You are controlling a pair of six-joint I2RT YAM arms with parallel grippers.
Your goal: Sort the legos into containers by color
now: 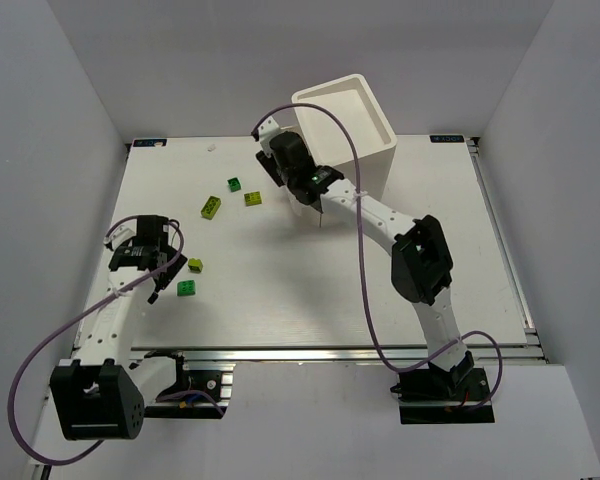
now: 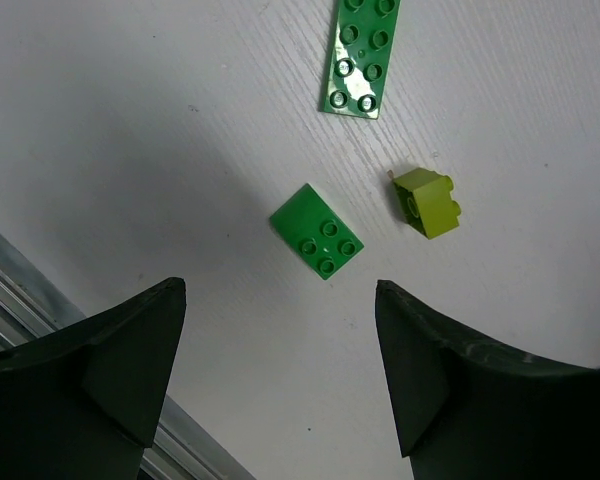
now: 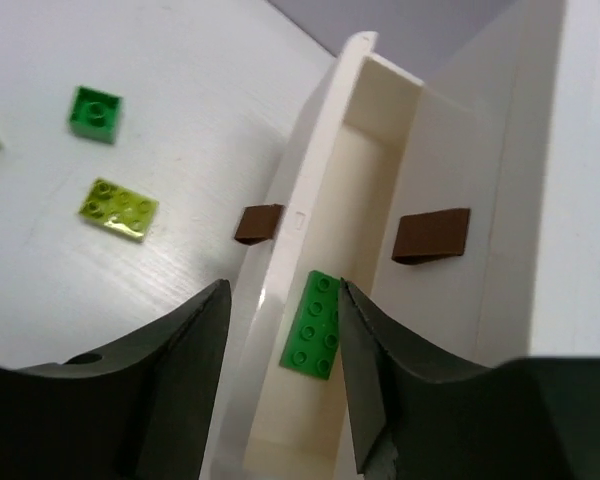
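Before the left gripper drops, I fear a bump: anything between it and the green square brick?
Nothing visible: only bare table shows between the open left gripper and the green brick; the yellow-green brick lies beside it, apart.

The left gripper's (image 2: 278, 292) jaws stood wide over bare table (image 2: 130, 150). A green square brick (image 2: 318, 230) lay just ahead of the gap, a yellow-green brick (image 2: 427, 201) nearer one jaw, and a green plate (image 2: 361, 52) farther ahead. The right gripper's (image 3: 280, 290) jaws straddled the front wall of the open drawer (image 3: 298, 240). A green brick (image 3: 314, 325) lay between them, and the cabinet (image 3: 540, 200) stood close beyond the inner jaw.
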